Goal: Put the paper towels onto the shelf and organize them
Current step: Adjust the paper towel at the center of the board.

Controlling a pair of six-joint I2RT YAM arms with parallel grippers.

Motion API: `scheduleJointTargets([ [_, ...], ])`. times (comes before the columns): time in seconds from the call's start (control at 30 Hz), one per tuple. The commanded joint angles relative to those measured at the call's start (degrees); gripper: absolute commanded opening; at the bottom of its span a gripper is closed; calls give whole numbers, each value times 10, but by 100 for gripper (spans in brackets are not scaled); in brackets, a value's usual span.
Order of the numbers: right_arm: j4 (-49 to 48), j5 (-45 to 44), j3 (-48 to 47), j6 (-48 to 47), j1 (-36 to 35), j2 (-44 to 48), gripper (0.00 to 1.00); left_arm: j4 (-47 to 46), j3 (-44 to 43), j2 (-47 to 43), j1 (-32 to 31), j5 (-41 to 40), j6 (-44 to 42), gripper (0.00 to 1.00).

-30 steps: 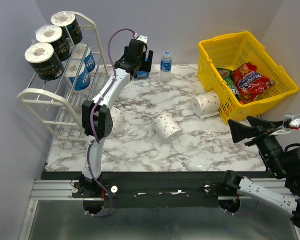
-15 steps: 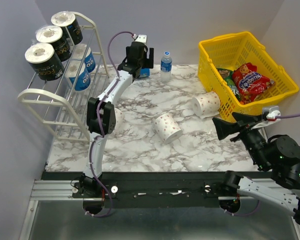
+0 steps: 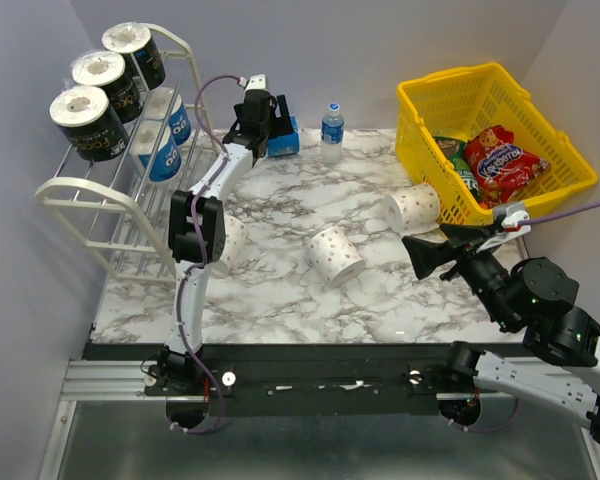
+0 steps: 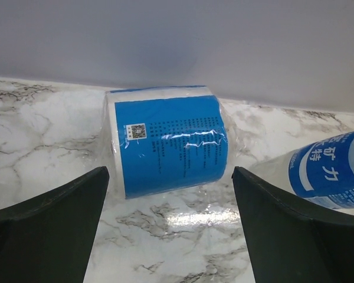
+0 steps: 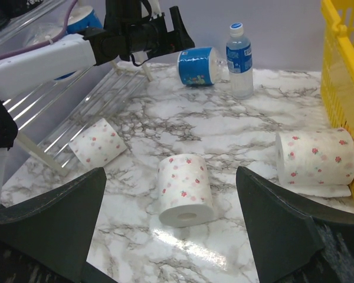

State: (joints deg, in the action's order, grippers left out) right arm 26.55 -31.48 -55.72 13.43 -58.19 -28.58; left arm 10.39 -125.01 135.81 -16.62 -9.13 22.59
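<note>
1. The left gripper (image 3: 273,128) is out at the far edge of the table, fingers spread wide and holding nothing.
2. Just ahead of it a blue roll (image 4: 168,144) lies on its side, close left of a water bottle (image 3: 331,130).
3. The right gripper (image 3: 442,245) hovers near right, wide open and empty.
4. Dotted rolls lie on the marble: one in the middle (image 3: 335,255), one by the yellow basket (image 3: 490,85), and one beside the left arm (image 5: 97,142).
5. The shelf (image 3: 100,215) at far left carries three black rolls (image 3: 87,122) on top, with blue ones (image 3: 160,150) below.

Three black rolls (image 3: 88,122), three blue rolls (image 3: 163,152), three red-dotted white rolls (image 3: 335,255), one water bottle (image 3: 331,130), one yellow basket (image 3: 425,160), one shelf (image 3: 80,182).
</note>
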Motion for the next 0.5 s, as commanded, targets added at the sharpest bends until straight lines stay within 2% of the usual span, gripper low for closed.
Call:
scheduleJointTargets([
  [0.0,-16,1,3,-8,-3,4,100,-57,38,-5,19,37,46,97],
  [0.2,-18,-1,4,-13,-4,5,100,-70,30,21,35,90,86,97],
  [0.47,-18,-9,10,-23,-4,14,100,-101,35,45,39,124,121,96],
])
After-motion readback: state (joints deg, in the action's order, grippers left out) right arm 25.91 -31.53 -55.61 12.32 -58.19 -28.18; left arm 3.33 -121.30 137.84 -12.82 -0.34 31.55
